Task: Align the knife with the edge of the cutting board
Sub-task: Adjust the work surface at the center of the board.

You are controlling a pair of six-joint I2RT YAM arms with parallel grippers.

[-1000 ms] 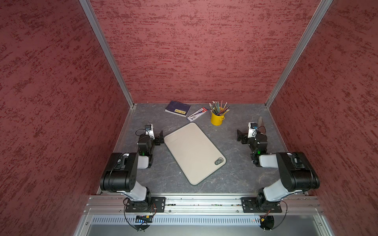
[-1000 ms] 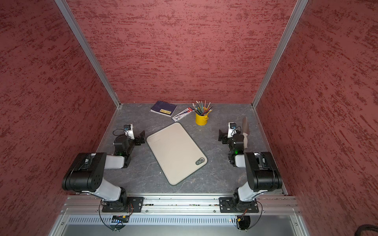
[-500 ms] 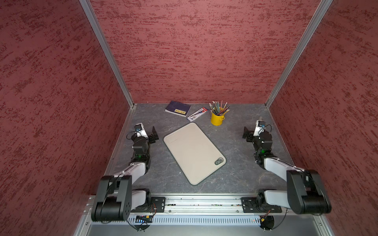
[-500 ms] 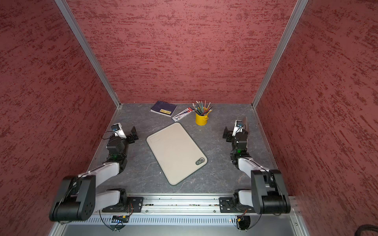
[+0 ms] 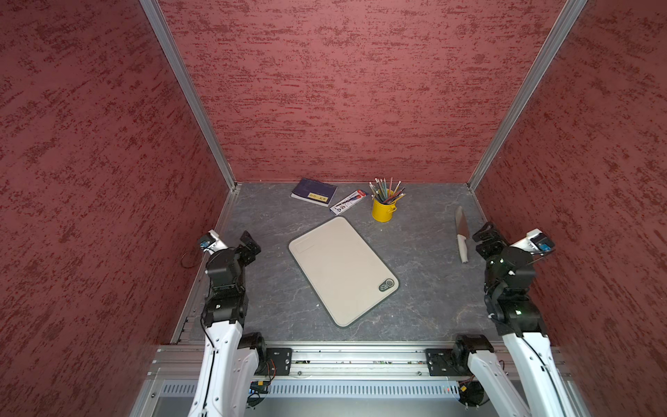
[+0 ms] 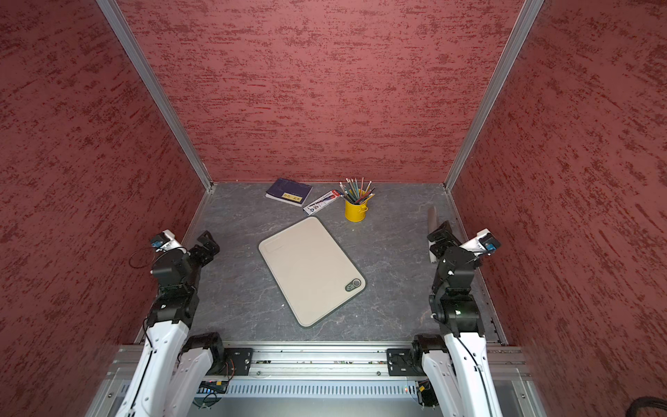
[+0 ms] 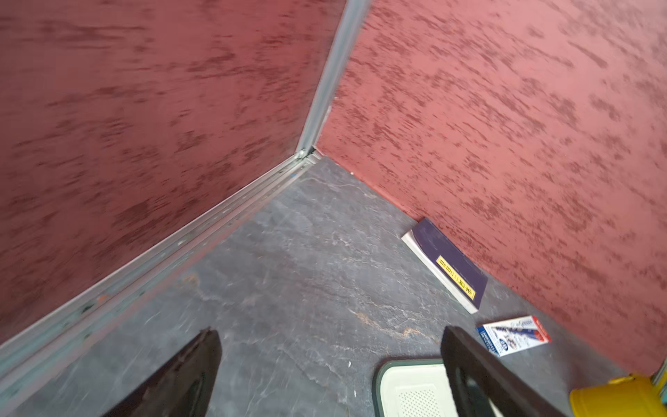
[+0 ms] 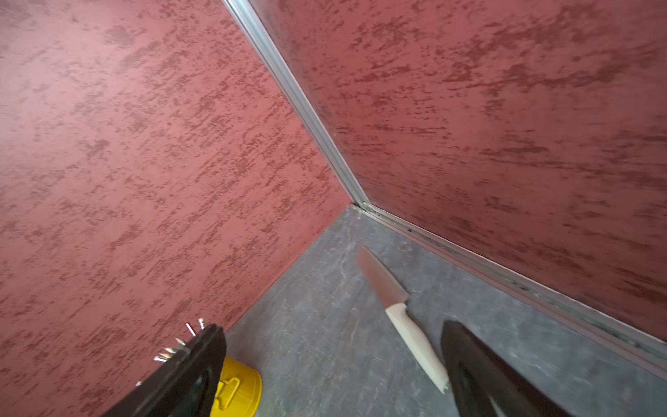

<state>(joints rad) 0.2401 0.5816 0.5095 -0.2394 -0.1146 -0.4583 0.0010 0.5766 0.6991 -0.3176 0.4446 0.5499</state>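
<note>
Red textured walls enclose a grey stone-patterned table (image 5: 274,299). The knife (image 5: 462,234) lies flat at the right of a top view, at mid height, with its blade toward the back wall and its pale handle toward the bottom of the frame. It is well apart from the board (image 5: 343,267), which sits skewed at frame centre, badge corner to the lower right.

Step in hand, as I judge it: the approach to the knife, with nothing grasped yet. My right gripper (image 5: 487,236) stands just right of the handle, jaws spread wide and empty. In the right wrist view the handle's butt lies between the two jaws, close beside the right-hand one. My left gripper (image 5: 249,243) hangs at the left of the frame near the board's upper-left corner, jaws likewise spread and empty.

A yellow cup (image 5: 383,211) of pencils and a dark booklet (image 5: 313,192) sit at upper centre, clear of both.

The next move likely calls for turning my right wrist so the jaws straddle the handle across its width, then lowering and closing. The board lies at a slant, so the knife will need rotating as well as carrying to lie parallel to an edge.
</note>
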